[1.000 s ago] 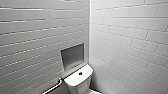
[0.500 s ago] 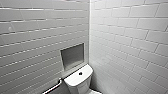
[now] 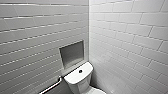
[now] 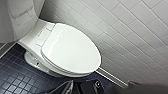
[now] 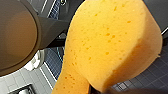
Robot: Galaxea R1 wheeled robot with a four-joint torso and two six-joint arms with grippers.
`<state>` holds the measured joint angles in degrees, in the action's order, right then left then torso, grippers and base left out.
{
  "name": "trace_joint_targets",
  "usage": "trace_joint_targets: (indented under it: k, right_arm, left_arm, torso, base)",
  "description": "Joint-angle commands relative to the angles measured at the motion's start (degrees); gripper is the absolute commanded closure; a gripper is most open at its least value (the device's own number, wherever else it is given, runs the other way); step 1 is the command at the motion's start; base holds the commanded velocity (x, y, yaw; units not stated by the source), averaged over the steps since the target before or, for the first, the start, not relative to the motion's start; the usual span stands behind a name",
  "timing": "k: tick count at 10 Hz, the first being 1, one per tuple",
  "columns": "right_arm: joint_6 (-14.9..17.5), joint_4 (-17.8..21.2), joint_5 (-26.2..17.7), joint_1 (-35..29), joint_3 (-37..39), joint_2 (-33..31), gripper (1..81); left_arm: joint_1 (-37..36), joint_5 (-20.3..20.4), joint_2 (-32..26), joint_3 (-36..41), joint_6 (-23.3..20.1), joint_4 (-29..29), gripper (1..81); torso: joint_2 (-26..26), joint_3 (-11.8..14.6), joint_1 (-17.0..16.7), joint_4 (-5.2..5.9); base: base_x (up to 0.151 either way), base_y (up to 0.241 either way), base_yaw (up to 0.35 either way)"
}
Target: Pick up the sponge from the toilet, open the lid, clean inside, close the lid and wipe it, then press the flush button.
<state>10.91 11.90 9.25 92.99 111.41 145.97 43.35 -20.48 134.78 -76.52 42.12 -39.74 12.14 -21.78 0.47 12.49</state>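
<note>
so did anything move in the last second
Yes, my left gripper moved. In the head view the toilet, its flush button and the wall niche sit a little higher than they were, and the camera has shifted slightly. The sponge is held off the floor in the right wrist view, with no earlier picture to compare.

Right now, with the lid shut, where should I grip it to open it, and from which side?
Grip the lid at its front edge, the rounded end farthest from the tank. It lies flat and shut, hinged near the tank, and its rim overhangs the bowl there, so it can probably be caught from below at the front and lifted.
</note>
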Motion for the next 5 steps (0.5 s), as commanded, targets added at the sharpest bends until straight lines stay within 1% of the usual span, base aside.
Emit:
trace_joint_targets:
  k: [1, 3, 5]
  right_arm:
    - [-0.01, 0.58, -3.89, -0.92, -1.65, -1.36, 81.1]
    - [-0.01, 0.58, -3.89, -1.00, -1.82, -1.36, 81.1]
    - [-0.01, 0.58, -3.89, -1.00, -1.82, -1.36, 81.1]
  left_arm:
    - [-17.79, -4.74, -1.27, 5.16, 0.33, 9.23, 1.0]
    - [-24.40, -7.29, -0.03, 3.92, 0.33, 13.11, 1.0]
    - [-27.74, -7.56, 3.22, -1.87, 0.33, 16.45, 1.0]
  torso:
    - [0.00, -1.81, 0.00, 0.00]
    - [-0.02, -3.62, 0.02, 0.00]
    - [-0.07, -5.55, 0.06, 0.00]
  base:
    - [0.000, 0.000, 0.000]
    - [0.000, 0.000, 0.000]
    - [0.000, 0.000, 0.000]
